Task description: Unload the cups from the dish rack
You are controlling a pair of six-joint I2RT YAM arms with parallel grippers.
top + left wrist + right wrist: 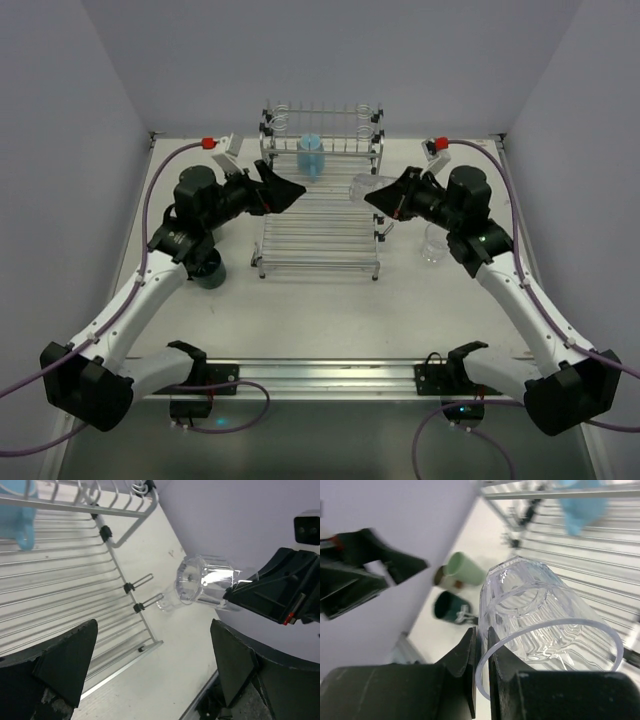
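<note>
- dish rack point(320, 235): chrome wire, at the middle of the bench point(320, 320); a light blue cup point(311, 155) stands in it close to the raised back rail.
- the slatted base in front of that cup shows only bare wires in the top and left wrist views.
- right tool point(481, 645): closed on a clear tumbler point(545, 615), pinching the wall at the rim with one finger inside the mouth and the other outside.
- the held tumbler is tipped onto its side, its base pointing away from the tool toward the rack; it sits at the rack's right edge, and nothing shows through its clear wall but the rack wires behind it.
- left tool point(290, 190): jaws wide apart and gripping nothing, over the rack's left side, facing the held tumbler across the wires and well apart from it.
- second clear tumbler point(434, 243): on the bench just right of the rack, beside the right arm.
- dark teal mug point(208, 268): on the bench left of the rack, partly under the left arm.
- pale green cup point(465, 570) and beige cup point(442, 577): touching or nearly so, near the teal mug.
</note>
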